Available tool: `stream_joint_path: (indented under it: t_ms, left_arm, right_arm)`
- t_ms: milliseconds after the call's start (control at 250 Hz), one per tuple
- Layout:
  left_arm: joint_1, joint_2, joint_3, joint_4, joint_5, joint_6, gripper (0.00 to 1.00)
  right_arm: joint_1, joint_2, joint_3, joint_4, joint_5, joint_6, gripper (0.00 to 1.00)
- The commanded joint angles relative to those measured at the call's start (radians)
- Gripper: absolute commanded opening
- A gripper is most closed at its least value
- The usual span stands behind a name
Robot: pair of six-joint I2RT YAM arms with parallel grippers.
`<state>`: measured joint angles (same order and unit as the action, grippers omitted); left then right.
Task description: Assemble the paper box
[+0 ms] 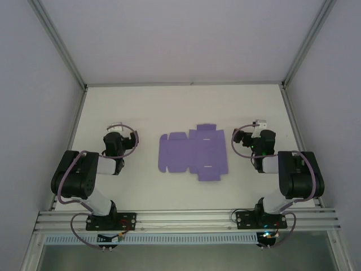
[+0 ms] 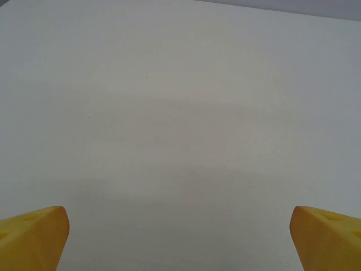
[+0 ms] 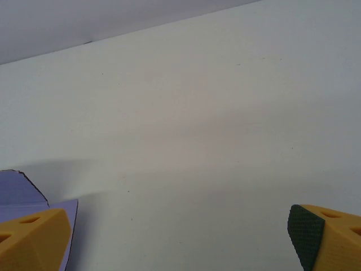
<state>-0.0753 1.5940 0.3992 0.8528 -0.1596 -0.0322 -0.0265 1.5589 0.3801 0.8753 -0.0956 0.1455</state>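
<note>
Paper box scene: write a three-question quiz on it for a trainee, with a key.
1. True or false: the paper box is already folded up into a box.
2. Where does the paper box lie? A, between the left arm and the right arm; B, left of both; C, right of both.
3. Short answer: are the left fingers and the right fingers open or shut?

Key
1. False: it lies flat as an unfolded sheet.
2. A.
3. Open, both pairs, with nothing between them.
</note>
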Motion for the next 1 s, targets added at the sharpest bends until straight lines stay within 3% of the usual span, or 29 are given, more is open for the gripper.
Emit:
stream_joint_path:
  t_ms: [0, 715, 862, 994]
  left_arm:
    - [0.005, -0.008, 0.006, 0.031, -0.016, 0.012, 1.0]
    - [0.005, -0.008, 0.008, 0.026, -0.014, 0.013, 1.0]
    - [0.005, -0.01, 0.008, 0.029, -0.015, 0.015, 1.0]
    - [0.005, -0.102, 0.081, -0.183, -0.064, -0.003, 1.0]
  right_arm:
    - [0.005, -0.005, 0.014, 0.035, -0.017, -0.001, 1.0]
    - [0.005, -0.005, 0.015, 0.034, -0.022, 0.002, 1.0]
    - [0.004, -0.025, 0.018, 0.017, 0.028, 0.023, 1.0]
    - [0.005, -0.132, 0.055, -0.138, 0.05, 0.018, 1.0]
